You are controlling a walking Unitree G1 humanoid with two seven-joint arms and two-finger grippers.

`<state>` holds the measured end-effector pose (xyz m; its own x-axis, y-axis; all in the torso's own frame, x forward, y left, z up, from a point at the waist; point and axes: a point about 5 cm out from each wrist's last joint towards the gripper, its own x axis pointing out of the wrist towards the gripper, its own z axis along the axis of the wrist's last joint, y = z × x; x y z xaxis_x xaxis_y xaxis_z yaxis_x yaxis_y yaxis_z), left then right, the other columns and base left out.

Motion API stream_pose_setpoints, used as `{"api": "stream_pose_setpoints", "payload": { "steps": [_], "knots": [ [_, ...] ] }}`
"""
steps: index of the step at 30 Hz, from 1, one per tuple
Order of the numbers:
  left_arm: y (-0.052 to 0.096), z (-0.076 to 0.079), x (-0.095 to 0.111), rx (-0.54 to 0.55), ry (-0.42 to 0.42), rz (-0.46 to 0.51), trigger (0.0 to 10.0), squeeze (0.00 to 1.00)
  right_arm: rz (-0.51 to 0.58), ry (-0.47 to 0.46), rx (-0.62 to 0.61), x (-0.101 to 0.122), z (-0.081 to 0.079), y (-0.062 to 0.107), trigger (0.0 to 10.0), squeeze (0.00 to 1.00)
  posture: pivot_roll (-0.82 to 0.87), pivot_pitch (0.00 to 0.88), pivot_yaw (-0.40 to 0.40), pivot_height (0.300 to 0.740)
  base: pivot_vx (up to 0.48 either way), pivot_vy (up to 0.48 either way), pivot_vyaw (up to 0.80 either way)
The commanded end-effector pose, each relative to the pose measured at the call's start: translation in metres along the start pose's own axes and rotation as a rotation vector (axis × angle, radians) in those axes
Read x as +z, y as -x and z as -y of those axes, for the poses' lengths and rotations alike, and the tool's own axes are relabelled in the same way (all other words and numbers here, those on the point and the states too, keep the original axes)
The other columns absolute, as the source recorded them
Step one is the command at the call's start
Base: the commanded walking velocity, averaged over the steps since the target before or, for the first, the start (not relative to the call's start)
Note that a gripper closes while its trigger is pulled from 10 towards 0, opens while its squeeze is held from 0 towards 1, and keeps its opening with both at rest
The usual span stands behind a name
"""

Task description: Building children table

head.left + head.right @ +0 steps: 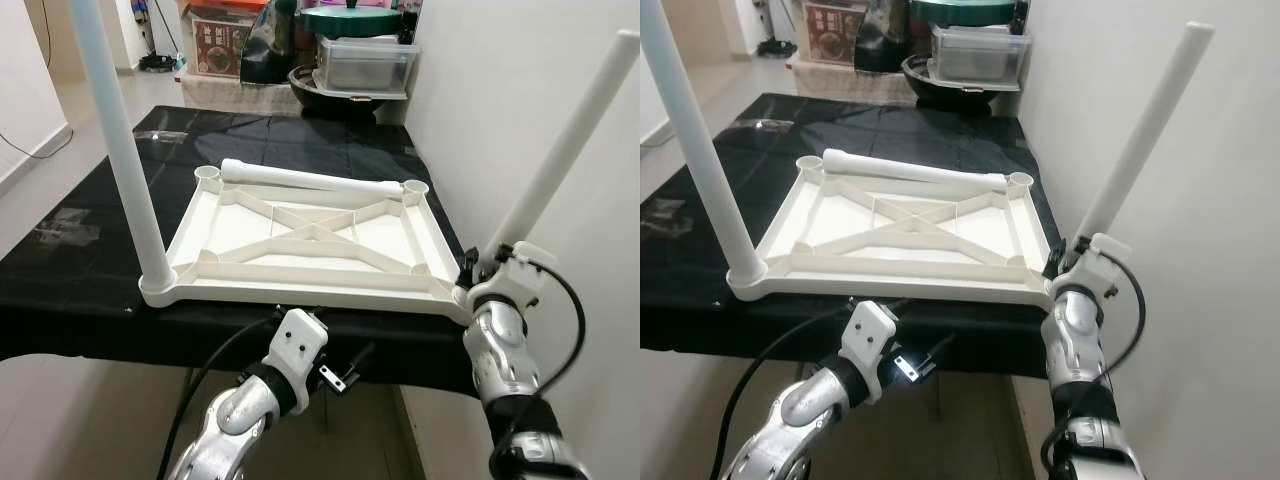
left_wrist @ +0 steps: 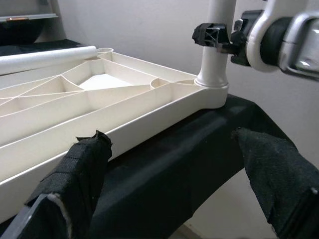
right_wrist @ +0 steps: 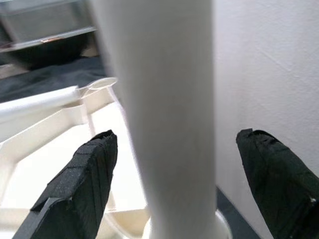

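Tabletop upside down on bench; right end effector wide around upright leg at 4 o'clock corner; left end effector wide, below front edge.

The left gripper has its two black padded fingers spread wide apart, holding nothing, just before the near edge of an upturned cream plastic tabletop with ribbed underside. The tabletop lies on a black cloth. At its near corner an upright white leg stands in its socket, and the right gripper is at that leg, above the socket. A loose white leg lies across the tabletop's far end, by a pale wall
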<state>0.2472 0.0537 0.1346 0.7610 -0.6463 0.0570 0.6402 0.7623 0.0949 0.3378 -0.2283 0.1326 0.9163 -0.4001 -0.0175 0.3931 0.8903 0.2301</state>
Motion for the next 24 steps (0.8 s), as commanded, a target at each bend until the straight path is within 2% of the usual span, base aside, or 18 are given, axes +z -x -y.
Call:
{"api": "stream_pose_setpoints", "payload": {
  "steps": [1, 4, 5, 6, 7, 9, 10, 11, 12, 13, 14, 16, 18, 19, 21, 24],
  "knots": [
    [0.0, 0.002, -0.001, -0.004, 0.006, -0.009, 10.0, 0.0, -0.025, 0.007, 0.072, -0.005, -0.004, 0.011, 10.0, 0.0, 0.17, 0.0, -0.109, 0.74, 0.0, 0.0, 0.0],
    [0.0, 0.002, -0.001, -0.004, 0.006, -0.009, 10.0, 0.0, -0.025, 0.007, 0.072, -0.005, -0.004, 0.011, 10.0, 0.0, 0.17, 0.0, -0.109, 0.74, 0.0, 0.0, 0.0],
    [0.0, 0.002, -0.001, -0.004, 0.006, -0.012, 10.0, 0.0, -0.04, 0.017, 0.116, -0.01, -0.004, 0.021, 10.0, 0.0, 0.16, 0.0, -0.106, 0.74, 0.0, 0.0, 0.0],
    [0.0, 0.002, -0.001, -0.004, 0.006, -0.012, 10.0, 0.0, -0.04, 0.017, 0.116, -0.01, -0.004, 0.021, 10.0, 0.0, 0.16, 0.0, -0.106, 0.74, 0.0, 0.0, 0.0],
    [0.0, 0.0, -0.003, 0.011, 0.01, -0.02, 10.0, 0.0, -0.056, 0.038, 0.164, -0.017, -0.003, 0.033, 10.0, 0.0, 0.16, 0.0, -0.106, 0.74, 0.0, 0.0, 0.0],
    [0.0, 0.0, -0.003, 0.011, 0.01, -0.02, 10.0, 0.0, -0.056, 0.038, 0.164, -0.017, -0.003, 0.033, 10.0, 0.0, 0.16, 0.0, -0.106, 0.74, 0.0, 0.0, 0.0],
    [0.0, -0.002, -0.006, 0.025, 0.01, -0.036, 10.0, 0.0, -0.061, 0.074, 0.211, -0.022, -0.002, 0.046, 10.0, 0.0, 0.15, 0.0, -0.1, 0.74, 0.0, 0.0, 0.0],
    [0.0, -0.002, -0.006, 0.025, 0.01, -0.036, 10.0, 0.0, -0.061, 0.074, 0.211, -0.022, -0.002, 0.046, 10.0, 0.0, 0.15, 0.0, -0.1, 0.74, 0.0, 0.0, 0.0],
    [0.0, -0.006, -0.01, 0.049, 0.016, -0.065, 10.0, 0.0, -0.061, 0.115, 0.26, -0.029, -0.002, 0.058, 10.0, 0.0, 0.14, 0.0, -0.095, 0.74, 0.0, 0.0, 0.0],
    [0.0, -0.006, -0.01, 0.049, 0.016, -0.065, 10.0, 0.0, -0.061, 0.115, 0.26, -0.029, -0.002, 0.058, 10.0, 0.0, 0.14, 0.0, -0.095, 0.74, 0.0, 0.0, 0.0],
    [0.0, -0.008, -0.014, 0.071, 0.032, -0.089, 10.0, 0.0, -0.065, 0.146, 0.308, -0.034, -0.003, 0.069, 10.0, 0.0, 0.13, 0.0, -0.093, 0.74, 0.0, 0.0, 0.0],
    [0.0, -0.008, -0.014, 0.071, 0.032, -0.089, 10.0, 0.0, -0.065, 0.146, 0.308, -0.034, -0.003, 0.069, 10.0, 0.0, 0.13, 0.0, -0.093, 0.74, 0.0, 0.0, 0.0],
    [-0.001, -0.013, -0.021, 0.1, 0.05, -0.13, 10.0, 0.0, -0.074, 0.192, 0.387, -0.041, -0.009, 0.091, 10.0, 0.0, 0.12, 0.0, -0.08, 0.74, 0.0, 0.0, 0.0],
    [-0.001, -0.013, -0.021, 0.1, 0.05, -0.13, 10.0, 0.0, -0.074, 0.192, 0.387, -0.041, -0.009, 0.091, 10.0, 0.0, 0.12, 0.0, -0.08, 0.74, 0.0, 0.0, 0.0],
    [-0.002, -0.015, -0.028, 0.106, 0.04, -0.159, 10.0, 0.0, -0.091, 0.233, 0.436, -0.047, -0.013, 0.11, 10.0, 0.0, 0.11, 0.0, -0.064, 0.74, 0.0, 0.0, 0.0],
    [-0.003, -0.015, -0.031, 0.106, 0.037, -0.171, 10.0, 0.0, -0.092, 0.255, 0.449, -0.049, -0.013, 0.116, 10.0, 0.0, 0.1, 0.0, -0.061, 0.74, 0.0, 0.0, 0.0]
  ]
}}
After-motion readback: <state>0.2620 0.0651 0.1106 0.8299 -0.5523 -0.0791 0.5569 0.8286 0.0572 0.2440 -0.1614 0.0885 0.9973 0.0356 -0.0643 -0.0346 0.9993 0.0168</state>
